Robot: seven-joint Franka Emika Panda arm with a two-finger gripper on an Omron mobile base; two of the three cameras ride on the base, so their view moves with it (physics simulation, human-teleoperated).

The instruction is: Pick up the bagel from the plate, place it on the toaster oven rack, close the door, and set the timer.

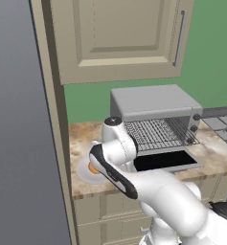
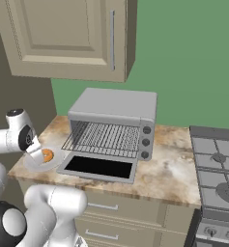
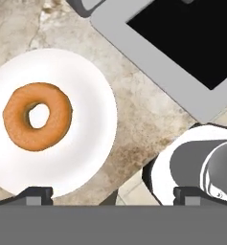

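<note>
From the left base camera, the bagel (image 1: 93,168) peeks out on the plate (image 1: 84,176) at the bench edge, beside the lowered door (image 1: 166,161). The right base camera shows the rack (image 2: 106,136) bare in the open oven. From the hand, the jaws (image 3: 113,196) hover spread and empty above the bagel (image 3: 37,116), likely light, firm and best pinched across one side of its ring.
</note>
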